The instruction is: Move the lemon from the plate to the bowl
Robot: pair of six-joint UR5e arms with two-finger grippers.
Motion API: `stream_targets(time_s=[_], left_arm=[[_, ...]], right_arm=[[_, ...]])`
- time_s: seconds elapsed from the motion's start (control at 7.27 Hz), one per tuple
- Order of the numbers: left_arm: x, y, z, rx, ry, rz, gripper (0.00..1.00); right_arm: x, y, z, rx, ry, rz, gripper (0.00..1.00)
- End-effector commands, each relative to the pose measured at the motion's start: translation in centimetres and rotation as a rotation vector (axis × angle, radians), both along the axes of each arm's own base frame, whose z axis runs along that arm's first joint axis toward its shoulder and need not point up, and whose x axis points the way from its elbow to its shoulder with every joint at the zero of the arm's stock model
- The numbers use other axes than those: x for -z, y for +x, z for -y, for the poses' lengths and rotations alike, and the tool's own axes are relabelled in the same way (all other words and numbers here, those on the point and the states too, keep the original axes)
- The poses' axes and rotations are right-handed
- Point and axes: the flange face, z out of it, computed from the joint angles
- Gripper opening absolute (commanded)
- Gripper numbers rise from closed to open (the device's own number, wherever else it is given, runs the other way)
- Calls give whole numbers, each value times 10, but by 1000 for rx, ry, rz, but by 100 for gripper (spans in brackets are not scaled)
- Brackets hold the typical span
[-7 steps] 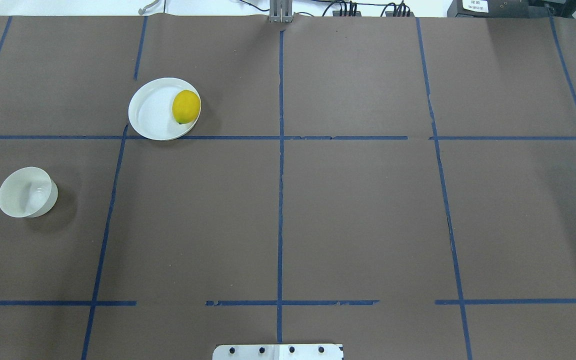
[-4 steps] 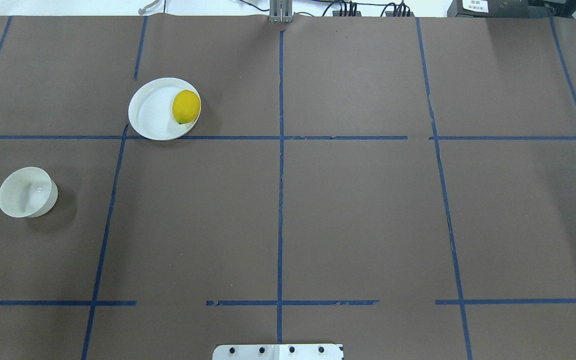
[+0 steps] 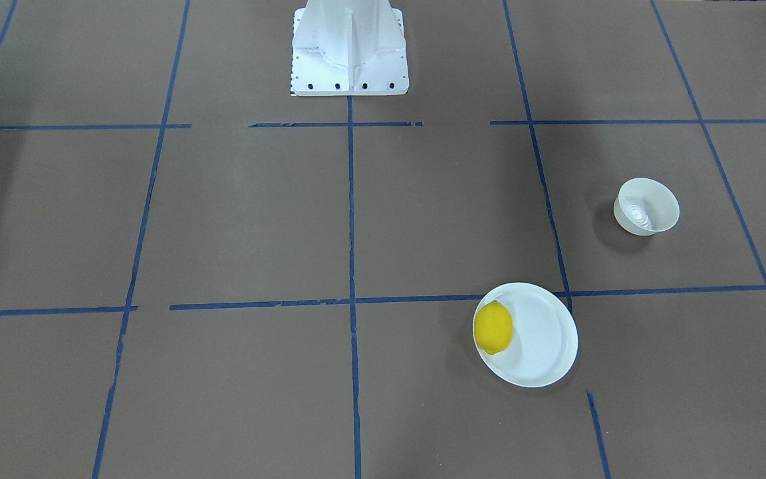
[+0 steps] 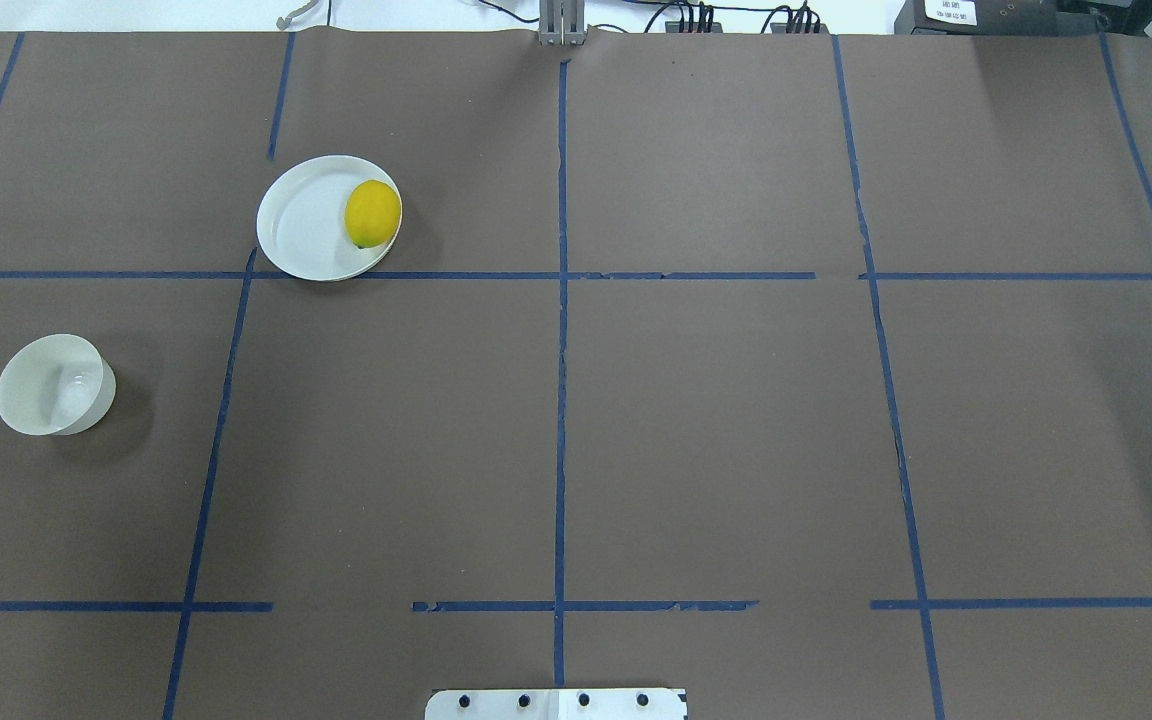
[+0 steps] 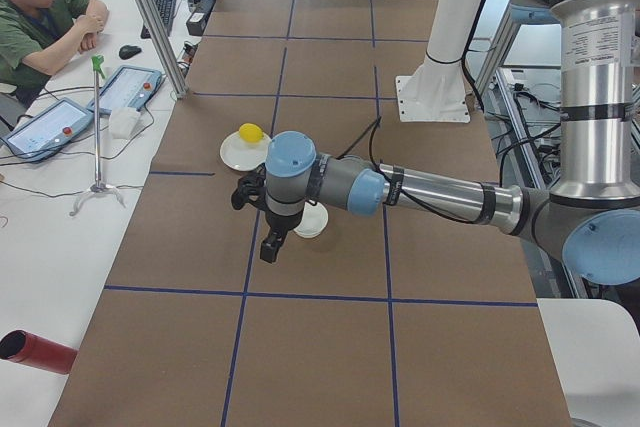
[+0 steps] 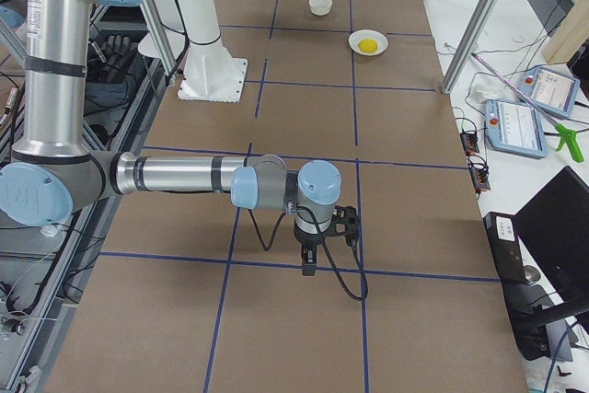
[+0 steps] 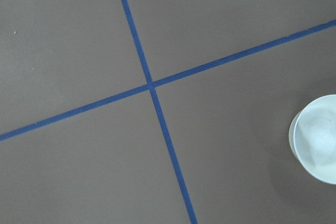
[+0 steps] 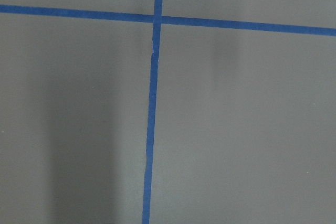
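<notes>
The yellow lemon (image 4: pixel 373 213) lies on the right side of the flat white plate (image 4: pixel 301 225), also seen in the front view as lemon (image 3: pixel 493 327) on plate (image 3: pixel 546 339). The small deep white bowl (image 4: pixel 48 385) stands empty at the table's left, nearer the robot than the plate, and shows in the front view (image 3: pixel 647 206) and at the left wrist view's right edge (image 7: pixel 317 140). My left gripper (image 5: pixel 271 244) hangs above the table near the bowl (image 5: pixel 314 223). My right gripper (image 6: pixel 307 267) hangs far from both dishes. I cannot tell whether either is open or shut.
Brown table cover with blue tape grid lines (image 4: pixel 560 300). The robot's white base pedestal (image 3: pixel 350 46) stands at the table's edge. An operator (image 5: pixel 40 17) sits at a side desk with tablets. A red cylinder (image 5: pixel 35 350) lies beside the table's end.
</notes>
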Motion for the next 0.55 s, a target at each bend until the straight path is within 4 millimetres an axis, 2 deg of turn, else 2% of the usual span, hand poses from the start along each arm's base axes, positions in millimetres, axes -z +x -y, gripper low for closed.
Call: stream_targets(time_s=[0.0, 0.28, 0.41], left_arm=[[78, 77, 56, 33, -18, -63, 100], [155, 199, 85, 17, -83, -129, 100], [187, 260, 113, 84, -141, -109, 100]], right_arm=[[0, 0, 0, 0, 0, 0, 100], [0, 0, 0, 0, 0, 0, 100], [0, 0, 0, 0, 0, 0, 100]])
